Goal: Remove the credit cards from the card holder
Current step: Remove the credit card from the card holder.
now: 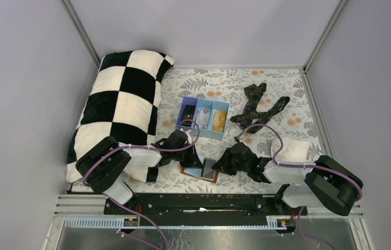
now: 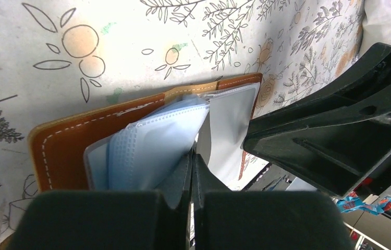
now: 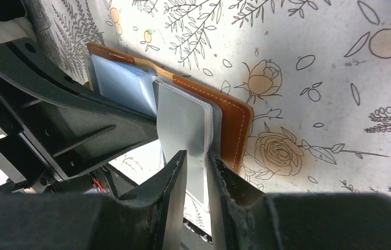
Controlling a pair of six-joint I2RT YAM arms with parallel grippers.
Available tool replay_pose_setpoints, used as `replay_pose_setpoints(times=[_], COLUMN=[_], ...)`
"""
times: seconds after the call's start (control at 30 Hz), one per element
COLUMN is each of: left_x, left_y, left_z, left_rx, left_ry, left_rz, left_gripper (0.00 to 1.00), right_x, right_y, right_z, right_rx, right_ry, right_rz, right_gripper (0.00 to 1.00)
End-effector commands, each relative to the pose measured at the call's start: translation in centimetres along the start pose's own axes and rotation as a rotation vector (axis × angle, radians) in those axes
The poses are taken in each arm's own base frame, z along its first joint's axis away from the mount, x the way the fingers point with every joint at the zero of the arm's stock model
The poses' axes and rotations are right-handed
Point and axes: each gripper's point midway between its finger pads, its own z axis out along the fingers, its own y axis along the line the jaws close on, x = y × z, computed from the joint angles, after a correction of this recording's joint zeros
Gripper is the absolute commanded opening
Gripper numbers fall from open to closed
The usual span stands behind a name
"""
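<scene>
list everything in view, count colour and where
card holder: 1, brown, pale sleeves, open on the cloth between the grippers
credit cards: 3, black, pale, gold, one in each tray compartment
tray: 1, light blue, mid table
necktie: 1, dark patterned, right of the tray
pillow: 1, black-and-white checked, left side
cushion: 1, white, by the right arm
tablecloth: 1, floral, covers the table
left gripper: 1, black, shut on a blue sleeve
right gripper: 1, black, part open around a grey sleeve
</scene>
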Motion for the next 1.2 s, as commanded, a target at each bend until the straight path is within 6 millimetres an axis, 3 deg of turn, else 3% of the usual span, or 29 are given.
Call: replay_pose_setpoints(times=[0.0, 0.2, 0.8, 1.17], left_x=[0.4, 0.1, -0.8, -0.5], left_y=[-0.2, -1.0, 0.1, 1.0], left_z=[0.4, -0.1, -2.5, -2.5], left_rx=[0.022, 0.057, 0.019, -0.001], left_ry=[-0.007, -0.028, -0.106, -0.086], left_rz=[0.006, -0.006, -0.005, 0.007], left_gripper=[0.00, 0.00, 0.00, 0.00], right_x=[0.9, 0.8, 0.3, -0.8], right_y=[-0.5, -0.5, -0.8, 3.7], right_z=[0.2, 0.1, -1.2, -1.9], right_rx=[0.020, 0.023, 0.040, -0.069], right_ry=[0.033, 0.030, -0.002, -0.019], right_rz=[-0.002, -0.001, -0.010, -0.056], right_gripper=[0.28, 0.28, 0.28, 0.28])
